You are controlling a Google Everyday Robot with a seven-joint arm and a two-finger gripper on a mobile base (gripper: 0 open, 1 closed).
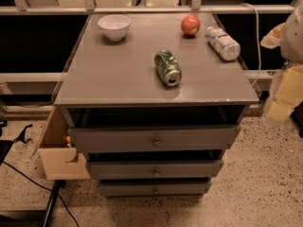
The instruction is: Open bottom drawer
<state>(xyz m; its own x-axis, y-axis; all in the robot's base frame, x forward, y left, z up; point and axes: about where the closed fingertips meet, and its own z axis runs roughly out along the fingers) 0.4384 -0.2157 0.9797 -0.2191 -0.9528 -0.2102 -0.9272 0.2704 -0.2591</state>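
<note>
The bottom drawer is the lowest of three stacked grey fronts on the cabinet. It has a small round metal knob at its middle and sits about flush, set back under the middle drawer. The top drawer is the widest front and stands out a little. My gripper is a pale blurred shape at the right edge of the view. It is beside the cabinet's top right corner, well above and to the right of the bottom drawer, touching nothing.
On the cabinet top are a white bowl, a red apple, a lying water bottle and a lying green can. A tan box stands at the cabinet's left. Cables cross the floor at the left.
</note>
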